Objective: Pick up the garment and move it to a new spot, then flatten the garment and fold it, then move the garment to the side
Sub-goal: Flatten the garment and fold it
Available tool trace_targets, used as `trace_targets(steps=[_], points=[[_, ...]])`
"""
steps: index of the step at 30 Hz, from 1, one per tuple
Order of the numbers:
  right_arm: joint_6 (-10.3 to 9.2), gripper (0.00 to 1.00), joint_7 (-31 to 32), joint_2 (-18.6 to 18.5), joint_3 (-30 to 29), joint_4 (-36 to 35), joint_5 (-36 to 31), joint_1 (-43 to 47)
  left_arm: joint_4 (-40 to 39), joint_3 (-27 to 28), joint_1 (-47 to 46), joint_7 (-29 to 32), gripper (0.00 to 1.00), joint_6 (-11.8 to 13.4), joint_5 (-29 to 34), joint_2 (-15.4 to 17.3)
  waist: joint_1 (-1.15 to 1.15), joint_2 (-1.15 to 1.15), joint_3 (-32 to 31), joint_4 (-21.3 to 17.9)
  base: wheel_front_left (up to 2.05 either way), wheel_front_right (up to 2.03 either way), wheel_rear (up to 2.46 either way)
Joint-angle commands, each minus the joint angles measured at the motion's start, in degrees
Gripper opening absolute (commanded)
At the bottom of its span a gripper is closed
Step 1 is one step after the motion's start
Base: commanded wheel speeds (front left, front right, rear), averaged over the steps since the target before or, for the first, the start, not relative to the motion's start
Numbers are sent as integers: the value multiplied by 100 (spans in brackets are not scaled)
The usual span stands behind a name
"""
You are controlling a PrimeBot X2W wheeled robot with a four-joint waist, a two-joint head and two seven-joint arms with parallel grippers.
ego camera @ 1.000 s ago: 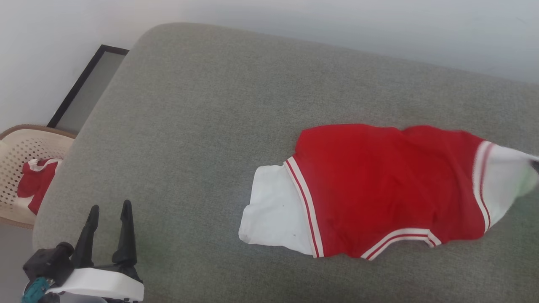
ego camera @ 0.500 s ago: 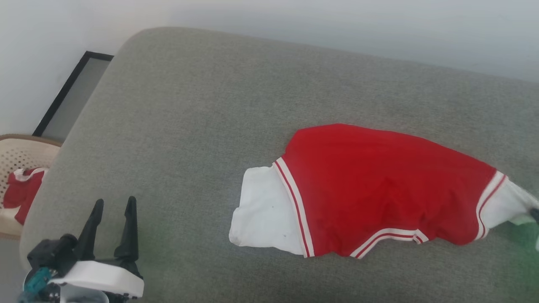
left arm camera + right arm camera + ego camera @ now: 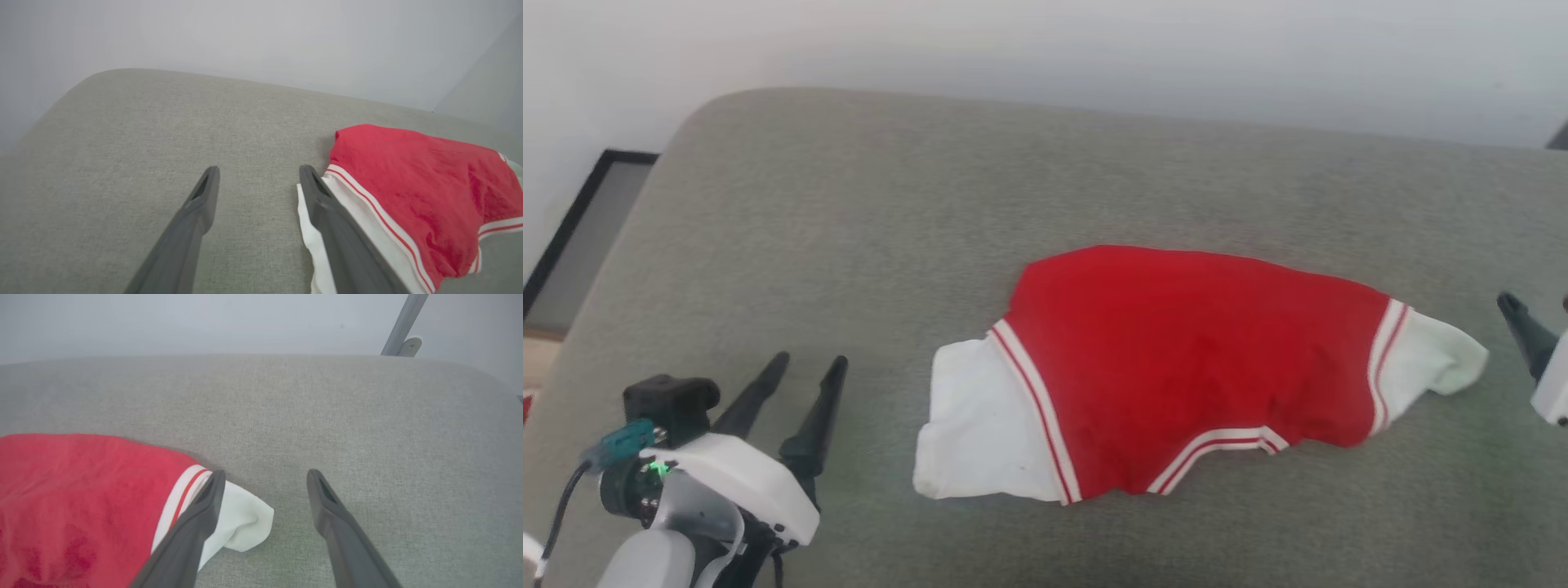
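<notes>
The left gripper and right gripper stand spread wide and empty. Between them the garment lies on the grey cushion, long axis left-to-right, a white end toward each. Behind, the right wrist view adds a metal pole; the head view, a black-framed panel.

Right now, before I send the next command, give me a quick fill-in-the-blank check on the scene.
The garment is ___ in the middle.
At both ends it is ___.
The left claw and the right claw both stand ___, holding nothing.
In the head view the garment lies ___ the two claws.
Missing words: red; white; open; between.
</notes>
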Motion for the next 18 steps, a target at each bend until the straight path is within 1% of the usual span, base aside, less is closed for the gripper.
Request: trace_targets(steps=[1, 6, 12, 17, 18], points=[[-4, 100, -94, 48, 13, -83, -60, -60, -41, -35, -72, 148, 100, 0, -106, 13, 0, 0, 2, -156, 0, 0, 0], [-4, 100, -532, 327, 38, -501, -223, -65, -234, -252, -49, 1023, 100, 102, -239, 109, 0, 0, 42, -457, 0, 0, 0], [-4, 100, -1193, 577, 133, -1022, -404, 22, -316, -479, 91, 1960, 100, 352, -397, 162, 0, 0, 142, -755, 0, 0, 0], [-4, 100, -1717, 815, 116, -1264, -473, 138, -265, -612, 166, 2471, 100, 594, -318, 231, 0, 0, 218, -956, 0, 0, 0], [-4, 100, -1717, 815, 116, -1264, -473, 138, -265, -612, 166, 2471, 100, 594, -318, 231, 0, 0, 218, -956, 0, 0, 0]])
